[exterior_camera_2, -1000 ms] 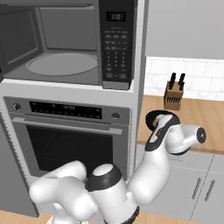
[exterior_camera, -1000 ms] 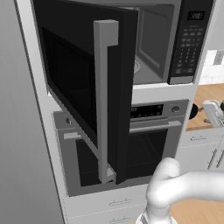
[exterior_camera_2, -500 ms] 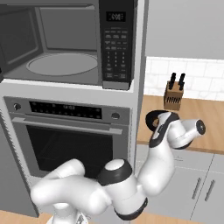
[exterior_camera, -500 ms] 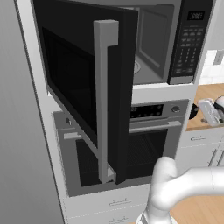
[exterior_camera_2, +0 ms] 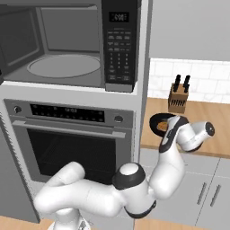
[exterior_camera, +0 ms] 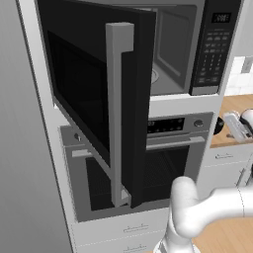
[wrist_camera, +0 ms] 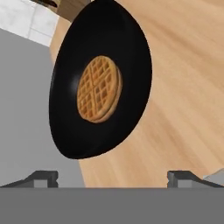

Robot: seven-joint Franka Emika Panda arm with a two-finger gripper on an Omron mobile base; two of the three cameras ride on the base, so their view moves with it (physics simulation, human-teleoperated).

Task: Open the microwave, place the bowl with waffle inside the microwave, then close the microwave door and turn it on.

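Microwave point(exterior_camera_2: 67, 49): built in above the oven point(exterior_camera_2: 67, 148), cavity exposed, turntable bare. Microwave door point(exterior_camera: 99, 104): swung out wide, bar handle point(exterior_camera: 118, 118) vertical at its free edge. Bowl point(wrist_camera: 100, 78): black, with the waffle point(wrist_camera: 99, 89) flat inside, on the wooden counter point(wrist_camera: 188, 87) beside the oven column. Knife block point(exterior_camera_2: 178, 96): behind the bowl. Gripper point(wrist_camera: 113, 178): hovering just short of the bowl, fingertips spread apart, holding nothing
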